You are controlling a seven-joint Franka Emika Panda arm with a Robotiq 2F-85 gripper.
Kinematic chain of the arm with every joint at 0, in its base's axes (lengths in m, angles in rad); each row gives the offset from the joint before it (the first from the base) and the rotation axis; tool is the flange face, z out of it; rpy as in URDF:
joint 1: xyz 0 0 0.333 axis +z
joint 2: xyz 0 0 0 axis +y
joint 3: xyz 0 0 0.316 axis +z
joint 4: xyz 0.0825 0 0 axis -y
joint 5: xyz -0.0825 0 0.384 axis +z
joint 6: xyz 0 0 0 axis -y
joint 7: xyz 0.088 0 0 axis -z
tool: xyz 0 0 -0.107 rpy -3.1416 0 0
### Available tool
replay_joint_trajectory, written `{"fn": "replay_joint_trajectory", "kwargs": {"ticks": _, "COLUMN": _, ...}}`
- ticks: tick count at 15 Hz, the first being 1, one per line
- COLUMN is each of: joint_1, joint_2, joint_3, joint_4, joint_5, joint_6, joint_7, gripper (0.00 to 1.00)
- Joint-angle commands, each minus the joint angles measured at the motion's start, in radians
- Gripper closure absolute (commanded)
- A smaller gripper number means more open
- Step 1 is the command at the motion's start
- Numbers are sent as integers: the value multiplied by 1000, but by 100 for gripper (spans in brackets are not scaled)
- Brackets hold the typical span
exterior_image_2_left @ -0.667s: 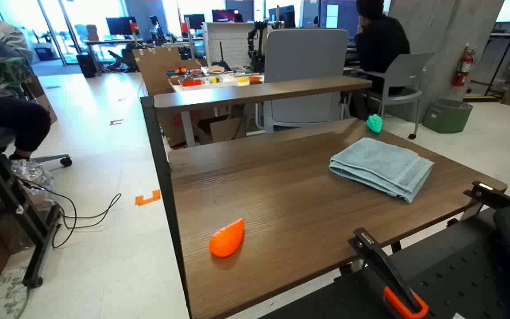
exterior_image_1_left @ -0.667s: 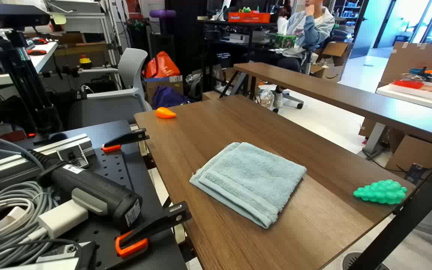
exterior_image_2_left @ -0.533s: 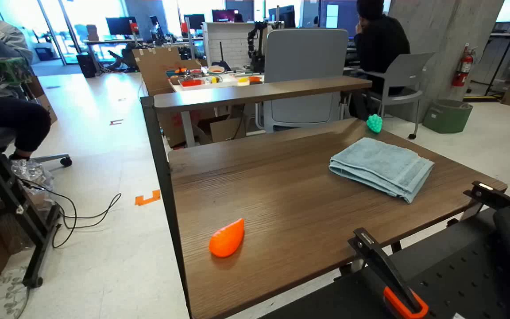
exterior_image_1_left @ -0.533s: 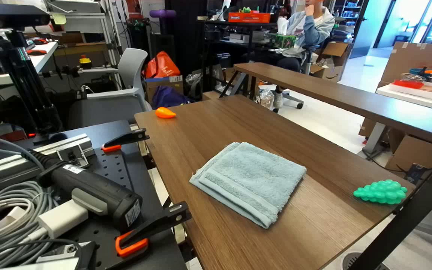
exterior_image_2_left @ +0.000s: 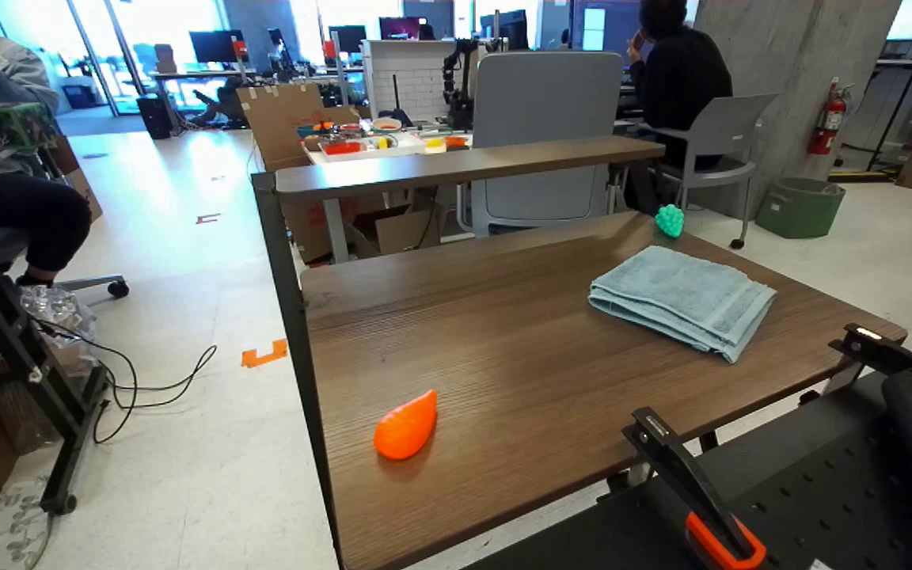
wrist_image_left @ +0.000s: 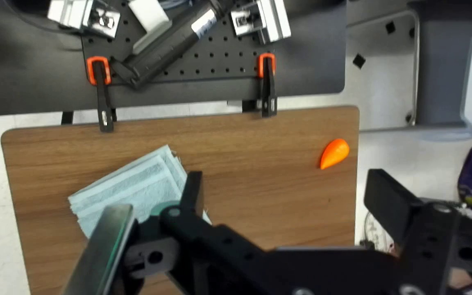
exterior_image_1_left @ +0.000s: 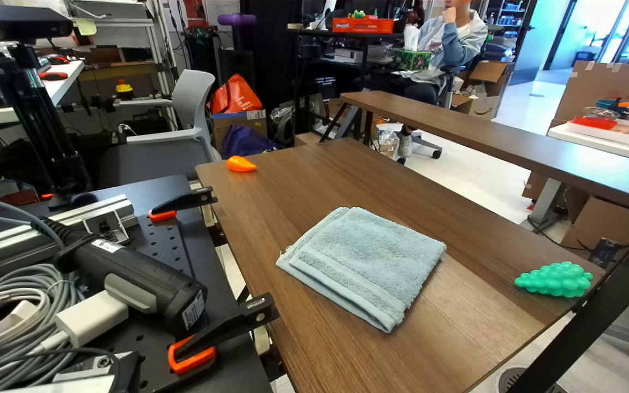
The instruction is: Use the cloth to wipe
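Cloth (exterior_image_1_left: 366, 262), one: pale blue-grey towelling, folded in layers (the stacked edges show in both exterior views); lies flat on the brown wood-grain table (exterior_image_1_left: 320, 174). Gripper (wrist_image_left: 286, 188), one: in the wrist view, fingers (wrist_image_left: 387, 200) stand wide apart, a broad gap between them; it hides part of the cloth from that camera. Lumpy green object (exterior_image_1_left: 555, 279), one: at a table corner, apart from the cloth. Orange teardrop-shaped object (exterior_image_2_left: 407, 426), one: near the table's other end, well apart from the cloth. Clamps (wrist_image_left: 268, 86), two: black and orange, reaching from the dark worktop (wrist_image_left: 314, 69) to the table's edge.
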Motion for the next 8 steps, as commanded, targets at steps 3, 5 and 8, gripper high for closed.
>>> {"fn": "replay_joint_trajectory", "kwargs": {"ticks": 3, "joint_1": -35, "joint_2": 211, "joint_3": -27, "joint_4": 56, "joint_5": 169, "joint_6": 335, "joint_7": 21, "gripper": 0}}
{"fn": "replay_joint_trajectory", "kwargs": {"ticks": 5, "joint_1": -47, "joint_2": 279, "joint_3": -25, "joint_4": 76, "joint_5": 175, "joint_6": 417, "joint_7": 19, "gripper": 0}}
{"fn": "replay_joint_trajectory", "kwargs": {"ticks": 8, "joint_1": -62, "joint_2": 277, "joint_3": -10, "joint_4": 60, "joint_5": 116, "joint_6": 363, "joint_7": 32, "gripper": 0}}
